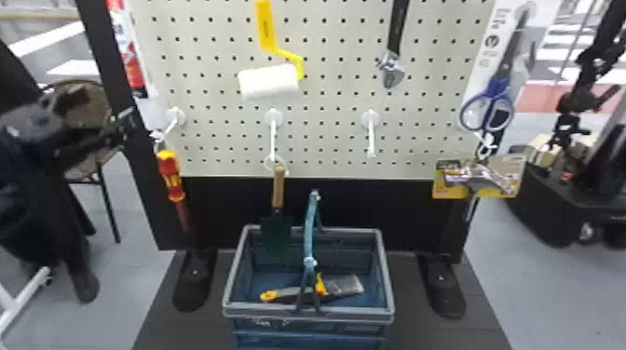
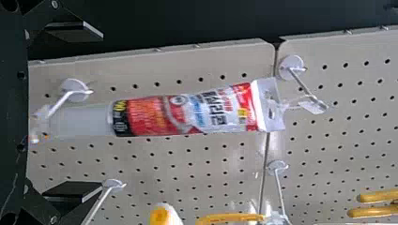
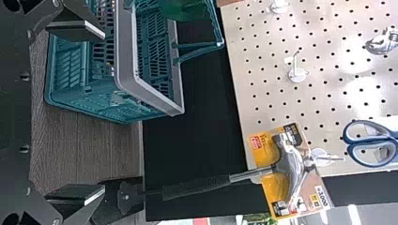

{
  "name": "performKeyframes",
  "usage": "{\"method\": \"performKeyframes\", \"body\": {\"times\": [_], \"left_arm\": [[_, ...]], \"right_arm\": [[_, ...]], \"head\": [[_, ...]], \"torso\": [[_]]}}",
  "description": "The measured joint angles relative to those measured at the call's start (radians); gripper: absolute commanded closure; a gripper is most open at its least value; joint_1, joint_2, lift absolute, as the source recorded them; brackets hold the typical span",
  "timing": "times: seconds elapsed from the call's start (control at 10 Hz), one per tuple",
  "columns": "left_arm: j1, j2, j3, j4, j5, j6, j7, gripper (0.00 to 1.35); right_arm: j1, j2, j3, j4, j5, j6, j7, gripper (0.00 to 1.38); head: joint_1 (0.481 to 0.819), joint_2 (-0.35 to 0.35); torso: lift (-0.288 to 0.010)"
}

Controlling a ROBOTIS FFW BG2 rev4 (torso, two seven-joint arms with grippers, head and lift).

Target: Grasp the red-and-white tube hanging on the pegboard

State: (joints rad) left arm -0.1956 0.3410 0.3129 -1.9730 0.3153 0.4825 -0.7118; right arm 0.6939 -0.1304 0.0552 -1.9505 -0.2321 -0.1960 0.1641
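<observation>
Two arms, one target: the red-and-white tube (image 2: pixel 187 112) hangs from a white hook (image 2: pixel 291 66) at the upper left edge of the pegboard (image 2: pixel 187 178). Its long axis is upright, w/ the carded tab on top and the clear nozzle pointing down. The left gripper (image 2: pixel 96 112) faces it w/ fingers spread wide and holding nothing. Seen from the left wrist, the tube's lower end lines up w/ the gap btwn the two fingers. The tube lies farther in, against the board, and no finger touches it. The gap runs sideways across the tube's width, so the jaws look set to close on its flanks, not its ends. Judged from this, the grasp is not yet made; next move prob. a push up along the tube and in toward the board, then a squeeze on the printed body above the nozzle. Left arm is clearly the nearer one. The right gripper (image 3: pixel 101 111), also open and empty, sits well apart near the board's lower-right corner, by the carded hammer (image 3: pixel 286 164) and the teal basket (image 3: pixel 141 79).
</observation>
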Motion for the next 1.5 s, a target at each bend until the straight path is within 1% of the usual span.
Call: {"method": "performKeyframes", "body": {"times": [0.1,0.2,0.5,0.6,0.7,0.8,0.9,1.0,1.3,1.5], "left_arm": [[-0.062,0.023,-0.030,0.046,0.036,0.020,-0.005,0.17],[-0.108,0.034,-0.050,0.075,0.058,0.042,-0.008,0.17],[-0.199,0.041,-0.103,0.113,0.131,0.108,-0.010,0.19],[-0.224,0.043,-0.122,0.136,0.147,0.113,-0.011,0.39],[-0.240,0.043,-0.130,0.153,0.149,0.108,-0.013,0.85],[-0.244,0.043,-0.133,0.159,0.141,0.095,-0.010,1.03],[-0.244,0.041,-0.133,0.157,0.128,0.096,-0.009,1.05],[-0.243,0.041,-0.133,0.152,0.120,0.107,-0.009,1.11],[-0.240,0.043,-0.137,0.147,0.105,0.127,-0.015,1.12],[-0.240,0.043,-0.137,0.146,0.100,0.118,-0.015,1.12]], "right_arm": [[-0.003,0.000,0.000,0.000,0.001,0.001,0.001,0.15],[-0.006,0.000,0.000,0.000,0.002,0.001,0.003,0.15],[-0.013,-0.001,0.000,0.004,0.004,0.003,0.004,0.15],[-0.016,-0.001,0.000,0.007,0.004,0.003,0.006,0.15],[-0.018,0.000,0.000,0.009,0.004,0.003,0.006,0.15],[-0.019,-0.001,0.000,0.010,0.004,0.003,0.008,0.15],[-0.017,-0.001,0.000,0.010,0.003,0.003,0.008,0.15],[-0.016,-0.001,0.000,0.010,0.002,0.003,0.008,0.15],[-0.015,-0.002,0.000,0.008,0.002,0.003,0.008,0.15],[-0.014,-0.002,0.000,0.008,0.002,0.003,0.008,0.15]], "head": [[0.549,0.000],[0.549,0.000],[0.549,0.000],[0.549,0.000],[0.549,0.000],[0.549,0.000],[0.549,0.000],[0.549,0.000],[0.549,0.000],[0.549,0.000]], "torso": [[-0.100],[-0.100],[-0.100],[-0.100],[-0.100],[-0.100],[-0.100],[-0.100],[-0.100],[-0.100]]}}
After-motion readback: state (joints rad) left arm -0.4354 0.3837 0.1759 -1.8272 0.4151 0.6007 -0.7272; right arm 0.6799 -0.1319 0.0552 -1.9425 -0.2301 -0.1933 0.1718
